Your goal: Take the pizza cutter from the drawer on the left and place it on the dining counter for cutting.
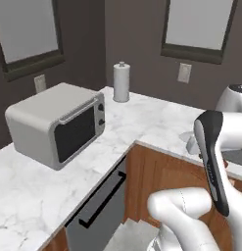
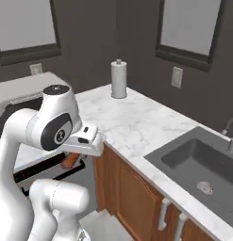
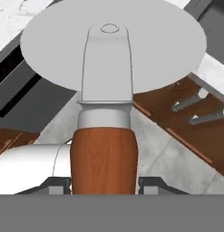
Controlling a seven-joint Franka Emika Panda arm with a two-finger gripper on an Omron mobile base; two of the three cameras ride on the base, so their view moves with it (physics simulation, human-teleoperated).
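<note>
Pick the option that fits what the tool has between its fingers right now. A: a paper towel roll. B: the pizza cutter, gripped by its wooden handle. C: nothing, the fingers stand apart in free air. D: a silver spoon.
B: in the hand view the tool clamps the reddish-brown handle of the pizza cutter, whose round grey blade points away from the camera.

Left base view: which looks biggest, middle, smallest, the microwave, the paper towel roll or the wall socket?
1. Microwave, biggest.
2. Paper towel roll.
3. Wall socket, smallest, though it sits farthest away.
</note>
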